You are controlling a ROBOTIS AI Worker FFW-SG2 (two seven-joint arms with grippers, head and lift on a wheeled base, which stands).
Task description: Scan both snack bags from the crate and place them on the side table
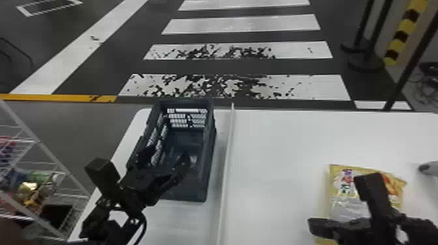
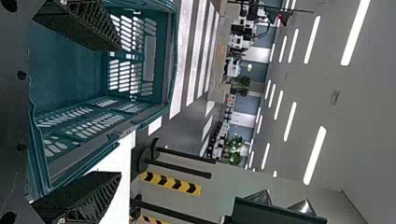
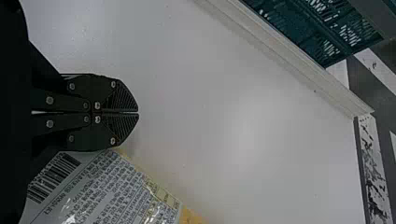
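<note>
Left gripper [image 1: 167, 157] open at the crate [image 1: 185, 195], right gripper [image 1: 315, 226] closed by a snack bag [image 1: 347, 203].
The crate stands on the left of the white table [image 1: 277, 146], beside a raised strip [image 1: 226, 163]; the left fingers are spread over it. The yellow bag lies flat at the near right, partly under the right gripper, whose fingers are pressed together, gripping nothing.
</note>
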